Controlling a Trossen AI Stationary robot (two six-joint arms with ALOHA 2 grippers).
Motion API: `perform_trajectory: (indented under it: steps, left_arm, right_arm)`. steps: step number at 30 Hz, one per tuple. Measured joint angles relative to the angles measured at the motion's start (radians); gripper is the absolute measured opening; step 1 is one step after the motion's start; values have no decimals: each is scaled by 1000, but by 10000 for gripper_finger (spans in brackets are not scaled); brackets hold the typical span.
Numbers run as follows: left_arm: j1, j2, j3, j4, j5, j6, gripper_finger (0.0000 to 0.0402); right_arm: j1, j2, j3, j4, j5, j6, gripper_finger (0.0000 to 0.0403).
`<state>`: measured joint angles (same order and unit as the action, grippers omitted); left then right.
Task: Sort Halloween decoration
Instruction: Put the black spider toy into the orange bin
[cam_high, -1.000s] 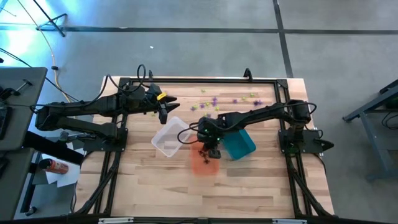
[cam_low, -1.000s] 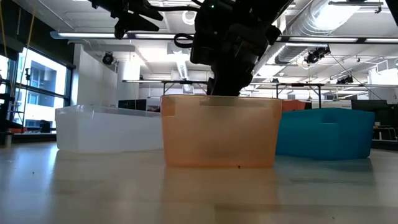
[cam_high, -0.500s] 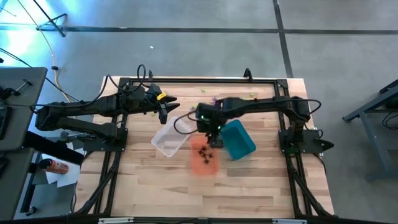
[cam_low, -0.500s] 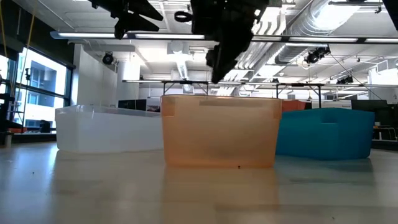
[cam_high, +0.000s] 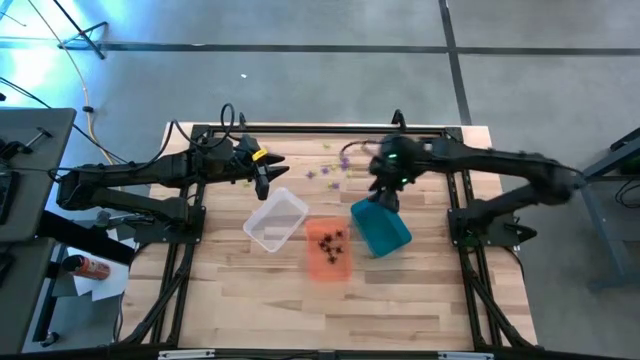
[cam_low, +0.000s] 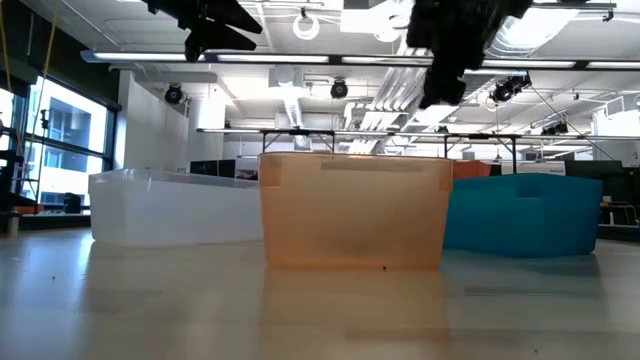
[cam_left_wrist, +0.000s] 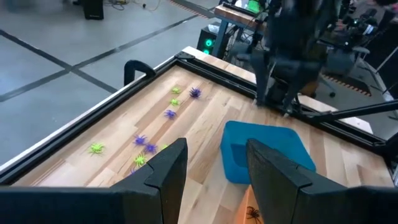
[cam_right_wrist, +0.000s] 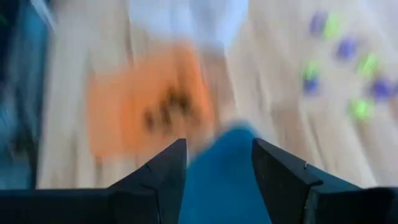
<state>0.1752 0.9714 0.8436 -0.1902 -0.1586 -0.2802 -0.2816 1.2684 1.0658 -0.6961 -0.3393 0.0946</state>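
Observation:
Purple and green Halloween decoration pieces (cam_high: 345, 165) lie scattered on the far part of the table, and they show in the left wrist view (cam_left_wrist: 146, 146) too. Several black ones (cam_high: 330, 240) lie inside the orange bin (cam_high: 328, 248). My right gripper (cam_high: 385, 195) hangs open and empty above the far end of the teal bin (cam_high: 381, 227), its own view (cam_right_wrist: 217, 162) blurred. My left gripper (cam_high: 265, 180) waits open and empty in the air beyond the clear bin (cam_high: 275, 222), fingers apart in its wrist view (cam_left_wrist: 214, 168).
The three bins stand side by side mid-table: the clear bin (cam_low: 175, 205), the orange bin (cam_low: 355, 210) and the teal bin (cam_low: 520, 210). A black frame rail (cam_high: 320, 128) runs along the table's far edge. Bare wood lies toward the near edge (cam_high: 330, 310).
My right gripper has risen out of the orange bin and swung toward the table's far right, ending above the teal bin's far end. The black pieces it covered now show inside the orange bin.

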Motion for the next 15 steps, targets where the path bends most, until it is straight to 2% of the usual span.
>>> perform_trajectory:
  steps: [4, 7, 9, 11, 15]
  left_arm:
    - [0, 0, 0, 43, 31, 44, 152]
    - [1, 0, 0, 105, 103, 74, 152]
    - [1, 0, 0, 134, 124, 75, 152]
    - [2, 0, 0, 143, 124, 76, 152]
    - [2, 0, 0, 140, 124, 73, 152]
  right_arm:
    - [-12, -153, -155, 473, 1, 155, 177]
    - [-7, -188, -239, 852, 43, 209, 177]
    - [-2, -187, -270, 1033, 74, 214, 177]
    - [3, -181, -282, 1124, 101, 202, 177]
    - [3, -180, -283, 1126, 108, 178, 177]
